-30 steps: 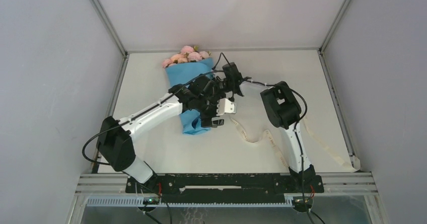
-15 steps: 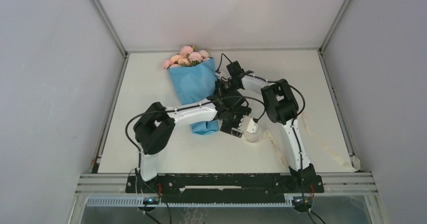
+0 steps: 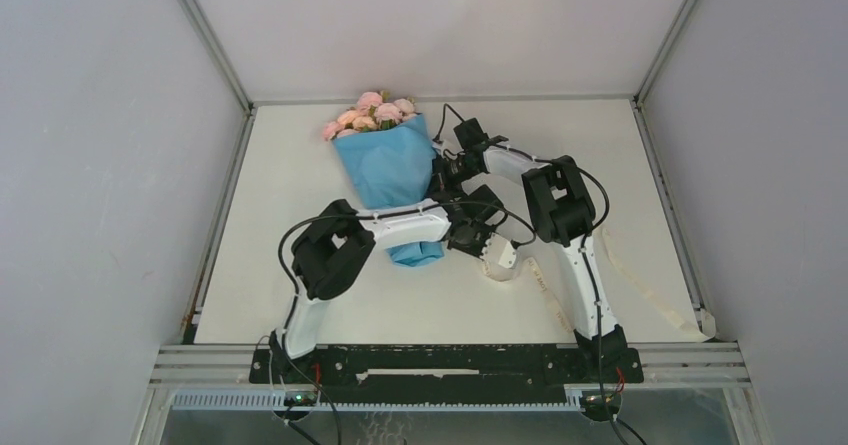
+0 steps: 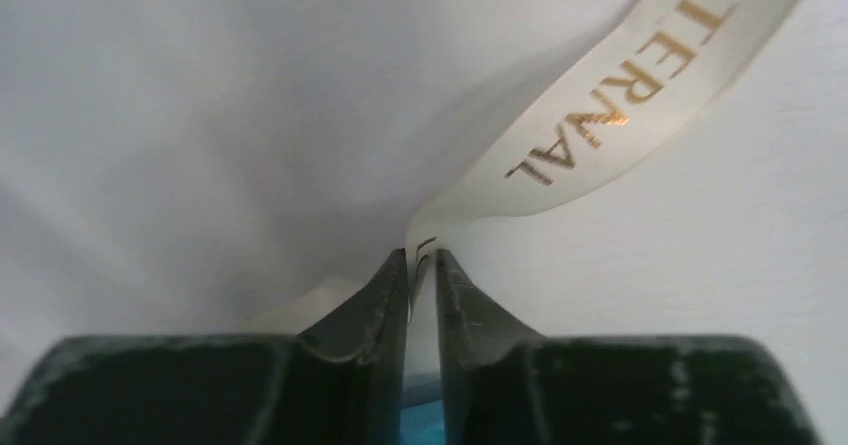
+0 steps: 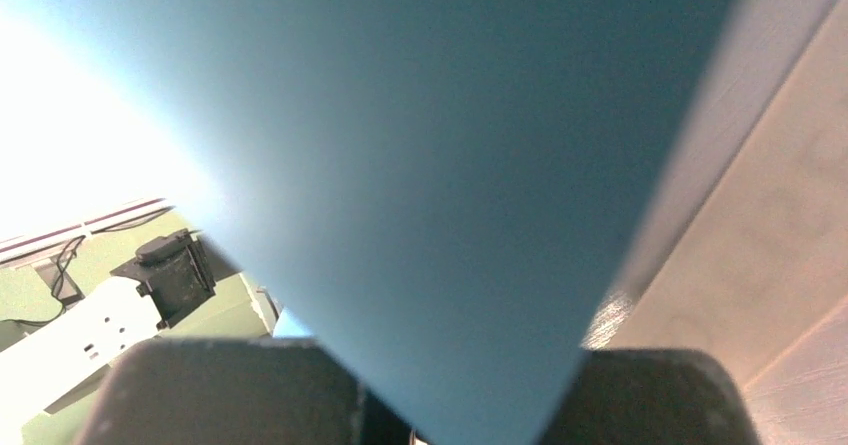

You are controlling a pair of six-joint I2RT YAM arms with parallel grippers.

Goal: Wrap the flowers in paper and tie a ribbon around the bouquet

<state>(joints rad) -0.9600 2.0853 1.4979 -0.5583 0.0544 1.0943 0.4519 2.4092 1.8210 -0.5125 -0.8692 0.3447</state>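
Observation:
The bouquet [image 3: 388,170] lies at the table's back centre, a light-blue paper [image 5: 430,165] cone with the pink flowers [image 3: 370,115] at its far, wide end. My right gripper [image 3: 447,172] sits at the cone's right edge, shut on the paper, which fills the right wrist view and hides the fingertips. The cream ribbon [image 3: 540,287] with gold lettering trails across the table to the right of the cone's tip. My left gripper [image 3: 497,255] is down at the ribbon's left end. In the left wrist view the left gripper [image 4: 421,258] has its jaws pinched on the ribbon [image 4: 600,115].
My left forearm [image 3: 405,227] lies across the cone's narrow tip. A second stretch of ribbon [image 3: 650,295] runs toward the table's right front corner. Metal frame rails [image 3: 225,195] and white walls close in the table on three sides.
My left arm swung off the bouquet, right and toward the front, came down at the ribbon's end and closed its jaws on it. The right gripper kept hold of the paper.

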